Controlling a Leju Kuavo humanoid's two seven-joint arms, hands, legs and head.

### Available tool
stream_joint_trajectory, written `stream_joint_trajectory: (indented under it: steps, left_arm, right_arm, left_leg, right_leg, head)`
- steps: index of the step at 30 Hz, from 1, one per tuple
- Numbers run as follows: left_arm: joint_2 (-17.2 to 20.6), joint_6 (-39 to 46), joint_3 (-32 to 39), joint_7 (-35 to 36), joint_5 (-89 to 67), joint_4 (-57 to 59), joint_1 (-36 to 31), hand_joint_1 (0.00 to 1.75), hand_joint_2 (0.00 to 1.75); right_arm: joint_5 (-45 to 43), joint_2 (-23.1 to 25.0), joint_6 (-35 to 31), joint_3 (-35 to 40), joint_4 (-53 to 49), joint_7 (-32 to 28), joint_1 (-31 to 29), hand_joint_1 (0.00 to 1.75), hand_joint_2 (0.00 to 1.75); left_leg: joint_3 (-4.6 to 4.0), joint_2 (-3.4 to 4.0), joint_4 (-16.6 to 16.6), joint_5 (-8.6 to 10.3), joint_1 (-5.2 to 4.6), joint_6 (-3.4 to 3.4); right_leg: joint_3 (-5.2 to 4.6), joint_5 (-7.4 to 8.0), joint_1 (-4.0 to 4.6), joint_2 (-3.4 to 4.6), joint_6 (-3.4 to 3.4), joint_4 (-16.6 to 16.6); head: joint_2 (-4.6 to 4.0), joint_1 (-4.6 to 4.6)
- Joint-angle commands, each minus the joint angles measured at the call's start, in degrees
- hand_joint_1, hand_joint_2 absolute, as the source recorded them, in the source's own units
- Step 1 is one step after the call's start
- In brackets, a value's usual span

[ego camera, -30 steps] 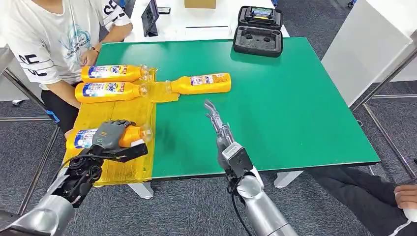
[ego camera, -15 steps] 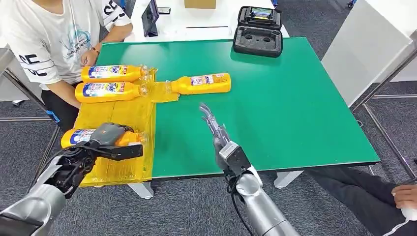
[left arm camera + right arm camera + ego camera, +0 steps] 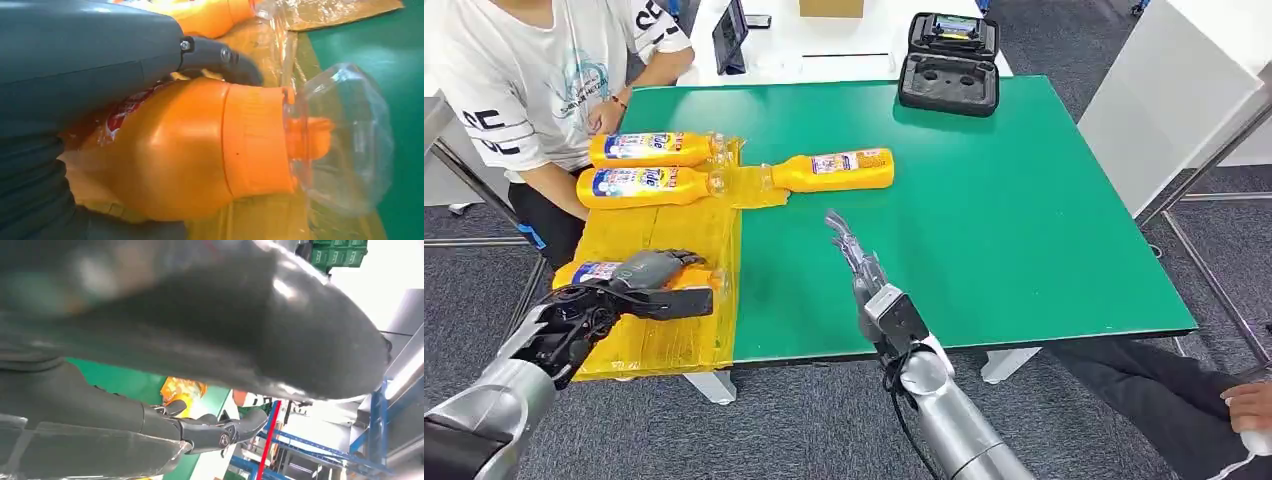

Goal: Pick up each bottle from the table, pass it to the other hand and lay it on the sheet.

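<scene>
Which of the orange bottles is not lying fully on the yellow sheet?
The bottle farthest right: its body rests on the green table, only its cap end reaching the yellow sheet.

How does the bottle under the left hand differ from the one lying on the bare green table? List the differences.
1. The gripped bottle is held by the left hand; the lone bottle has no hand on it.
2. The gripped bottle lies over the yellow sheet; the lone bottle's body lies on the green table, only its cap end reaching the sheet.
3. Their caps point opposite ways.

Both are orange, on their sides, with clear caps.
</scene>
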Motion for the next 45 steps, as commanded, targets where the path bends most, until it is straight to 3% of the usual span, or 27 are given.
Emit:
stream_joint_trajectory:
  steps: [1, 11, 16, 24, 35, 39, 40, 44, 45]
  left_arm:
    - [-0.6, -4.2, -2.4, -2.5, 3.0, 4.6, -1.7, 0.00, 0.00]
    - [-1.0, -6.7, -2.4, -3.7, 5.3, 4.7, -1.8, 0.00, 0.00]
    - [-1.6, -11.6, 1.3, -8.4, 12.5, 3.8, -2.2, 0.00, 0.00]
    - [-6.1, -1.2, 8.0, -12.6, 25.1, 0.6, -0.9, 0.00, 0.00]
    - [-5.8, -1.0, 7.8, -12.7, 25.4, 1.0, -0.9, 0.00, 0.00]
    - [-8.4, 7.4, 13.4, -15.3, 32.0, -0.7, -0.3, 0.00, 0.00]
    - [-9.1, 13.5, 14.4, -17.1, 33.2, -1.5, -0.1, 0.00, 0.00]
    - [-10.4, 27.5, 15.7, -17.5, 48.3, -14.1, 4.1, 0.00, 0.00]
    - [-10.0, 29.1, 14.7, -17.5, 51.7, -16.3, 5.0, 0.00, 1.75]
  right_arm:
    - [0.7, -0.4, -0.4, 0.6, 1.2, 0.7, 0.2, 0.00, 0.00]
    - [1.8, -0.5, -0.8, -0.3, -0.3, 1.8, 1.4, 0.00, 0.00]
    - [2.4, -0.5, -1.4, -0.5, -0.7, 2.5, 2.1, 0.00, 0.00]
    - [2.8, -0.9, -2.4, -0.8, -2.5, 3.3, 4.4, 0.00, 0.00]
    - [2.8, -1.0, -2.4, -0.7, -2.5, 3.3, 4.4, 0.00, 0.00]
    - [2.4, -0.8, -2.7, -0.4, -1.8, 3.2, 4.4, 0.00, 0.00]
    - [1.9, -0.7, -3.0, -0.1, -1.4, 2.9, 4.2, 0.00, 0.00]
    - [0.5, -0.6, -5.0, 1.8, 0.1, 2.0, 2.8, 0.00, 0.00]
    - [0.0, -0.7, -5.2, 2.3, 0.4, 1.8, 2.5, 0.00, 0.00]
  left_leg:
    - [0.44, 0.05, -0.1, -0.14, -0.03, -0.02]
    - [0.23, 0.00, 0.0, -0.06, -0.03, -0.01]
    - [0.30, 0.00, 0.0, -0.08, -0.01, -0.02]
    - [0.24, -0.14, 0.0, -0.07, -0.01, 0.01]
    - [0.24, 0.00, 0.0, -0.08, -0.03, -0.02]
    - [0.35, -0.02, -0.1, -0.12, -0.03, -0.01]
    - [0.25, -0.04, 0.0, -0.09, -0.01, 0.00]
    - [0.23, -0.06, 0.0, -0.09, -0.01, 0.01]
    - [0.14, 0.00, 0.0, -0.04, -0.04, 0.01]
  right_leg:
    - [0.44, -0.13, -0.01, -0.05, 0.00, -0.1]
    - [0.23, -0.06, -0.01, -0.04, 0.00, 0.0]
    - [0.30, -0.08, 0.01, -0.06, 0.00, -0.1]
    - [0.29, -0.10, 0.00, -0.20, 0.02, -0.1]
    - [0.24, -0.08, 0.00, -0.07, 0.00, 0.0]
    - [0.37, -0.13, -0.01, -0.12, 0.02, -0.1]
    - [0.27, -0.10, 0.00, -0.12, 0.02, -0.1]
    - [0.27, -0.10, 0.00, -0.14, 0.03, -0.1]
    - [0.15, -0.04, -0.02, -0.06, 0.02, 0.0]
  head:
    - [0.00, 0.00]
    - [0.00, 0.02]
    - [0.00, 0.00]
    - [0.00, 0.00]
    - [0.00, 0.00]
    - [0.00, -0.02]
    - [0.00, 0.00]
    - [0.00, 0.00]
    - [0.00, 0.00]
